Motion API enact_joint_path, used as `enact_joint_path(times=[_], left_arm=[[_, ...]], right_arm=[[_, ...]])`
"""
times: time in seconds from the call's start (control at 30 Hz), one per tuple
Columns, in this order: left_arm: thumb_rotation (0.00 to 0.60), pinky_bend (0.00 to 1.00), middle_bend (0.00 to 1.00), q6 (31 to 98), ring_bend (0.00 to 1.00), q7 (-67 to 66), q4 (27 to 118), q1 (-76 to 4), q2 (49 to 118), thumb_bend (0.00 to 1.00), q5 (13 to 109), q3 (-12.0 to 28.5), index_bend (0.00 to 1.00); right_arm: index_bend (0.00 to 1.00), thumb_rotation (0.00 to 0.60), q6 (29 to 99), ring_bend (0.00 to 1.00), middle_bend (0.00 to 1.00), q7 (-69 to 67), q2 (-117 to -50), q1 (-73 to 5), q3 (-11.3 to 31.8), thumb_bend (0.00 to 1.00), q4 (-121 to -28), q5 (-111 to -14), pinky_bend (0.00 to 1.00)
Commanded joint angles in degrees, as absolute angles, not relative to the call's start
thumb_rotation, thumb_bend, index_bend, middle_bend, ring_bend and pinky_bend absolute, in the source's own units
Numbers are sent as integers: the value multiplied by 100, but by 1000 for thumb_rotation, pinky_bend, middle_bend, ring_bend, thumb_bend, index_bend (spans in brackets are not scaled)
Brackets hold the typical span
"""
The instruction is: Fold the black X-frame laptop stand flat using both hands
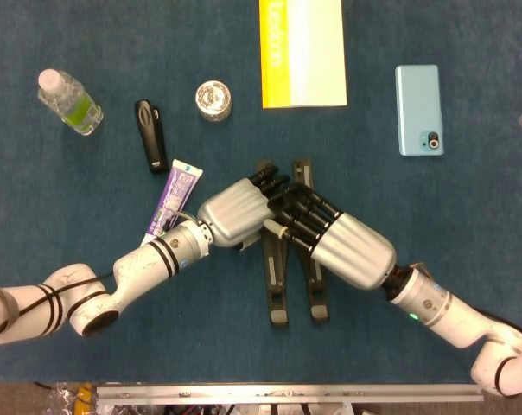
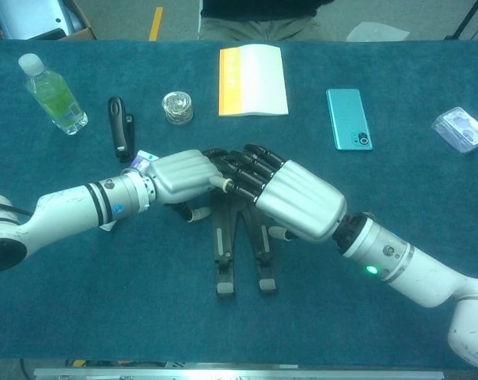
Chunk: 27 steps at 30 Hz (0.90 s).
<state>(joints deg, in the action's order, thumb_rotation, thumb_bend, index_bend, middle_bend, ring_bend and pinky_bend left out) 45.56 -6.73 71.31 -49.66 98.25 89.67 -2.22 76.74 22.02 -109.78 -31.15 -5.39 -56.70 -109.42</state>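
black x-frame laptop stand (image 1: 289, 281) lies mid-bench, legs nearly parallel, narrow gap between. left hand (image 1: 235, 210) and right hand (image 1: 343, 249) press on its far end, fingertips meeting; cannot tell grip. toothpaste tube (image 1: 173, 195) lies beneath left wrist. stapler (image 1: 150, 134), tin (image 1: 214, 99), bottle (image 1: 69, 101), booklet (image 1: 302, 52), phone (image 1: 419, 109) toward far edge.
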Motion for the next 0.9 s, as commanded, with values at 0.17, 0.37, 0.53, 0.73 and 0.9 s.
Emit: enact_joint_path(times=[0.17, 0.37, 0.53, 0.73, 0.9], left_arm=[[600, 0, 0, 4574, 0, -905, 7427, -4962, 9513, 422, 8919, -212, 0], [600, 0, 0, 4832, 0, -1195, 7836, -4798, 9155, 422, 8708, -91, 0], [600, 0, 0, 5180, 0, -1557, 8172, -4553, 8833, 422, 8423, 37, 0], [600, 0, 0, 5815, 0, -1921, 8593, -4085, 8369, 420, 8030, 150, 0], [600, 0, 0, 6357, 0, -2127, 8975, -3631, 7981, 420, 7671, 194, 0]], right_arm=[[0, 565, 7646, 0, 0, 2128, -10484, -3168, -504, 0, -6365, -10861, 93], [0, 567, 7526, 0, 0, 1920, -9806, -3210, -453, 0, -7290, -10687, 91], [0, 568, 7389, 0, 0, 1743, -9189, -3239, -453, 0, -8004, -10552, 91], [0, 567, 7240, 0, 0, 1367, -8580, -3285, -534, 0, -8562, -10501, 91], [0, 568, 7072, 0, 0, 1104, -8216, -3374, -648, 0, -8846, -10584, 91]])
